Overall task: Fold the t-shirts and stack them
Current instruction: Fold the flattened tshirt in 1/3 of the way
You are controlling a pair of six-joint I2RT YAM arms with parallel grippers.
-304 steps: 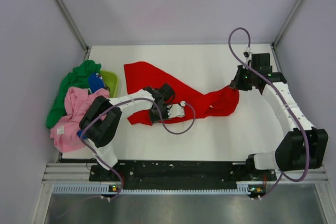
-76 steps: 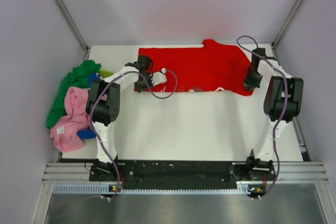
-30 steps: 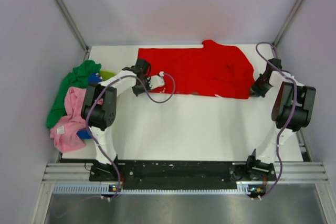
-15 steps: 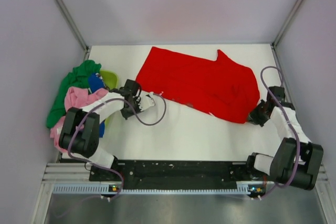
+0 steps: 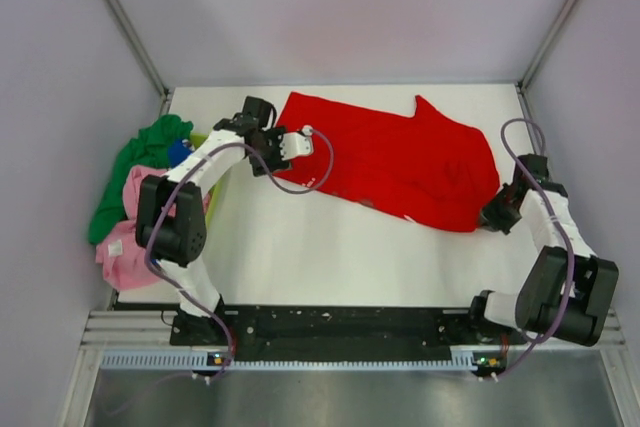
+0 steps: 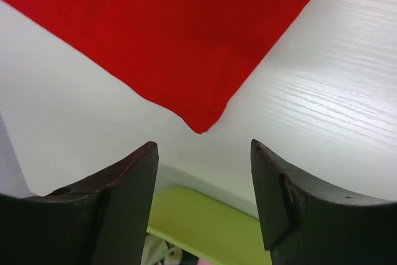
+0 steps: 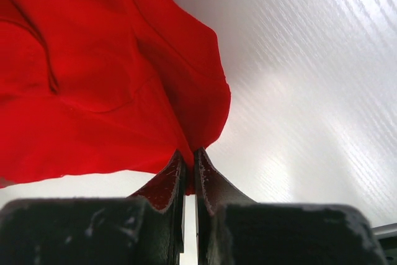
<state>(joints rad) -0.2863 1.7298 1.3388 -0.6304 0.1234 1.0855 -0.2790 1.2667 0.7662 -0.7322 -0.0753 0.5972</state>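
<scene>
At the lower right of the top view, the right gripper [image 5: 497,215] is clenched on the near right edge of the red t-shirt [image 5: 400,157]. In the right wrist view only a thin fold of cloth is seen pinched between the fingertips. With so little cloth held, the hem could be lost at the first firm pull, or a single layer taken up while the rest is left on the worktop [image 5: 350,247].

The shirt is spread across the middle and right of the frame, tilted, with creases bunched near the held edge; these could be pressed into any fold made now.

Further up, at the upper left, the left gripper [image 5: 290,144] is released. In its wrist view the shirt's corner lies flat between and ahead of the fingers, untouched. A closing could miss it, and a one-sided pull could drag the shirt askew. A cable [image 5: 300,179] is looped over the cloth there and could snag it.

The basket [image 6: 205,221] and the pink [image 5: 135,212], green [image 5: 135,162] and blue [image 5: 183,155] tees are heaped at the left edge, close enough to be knocked.
</scene>
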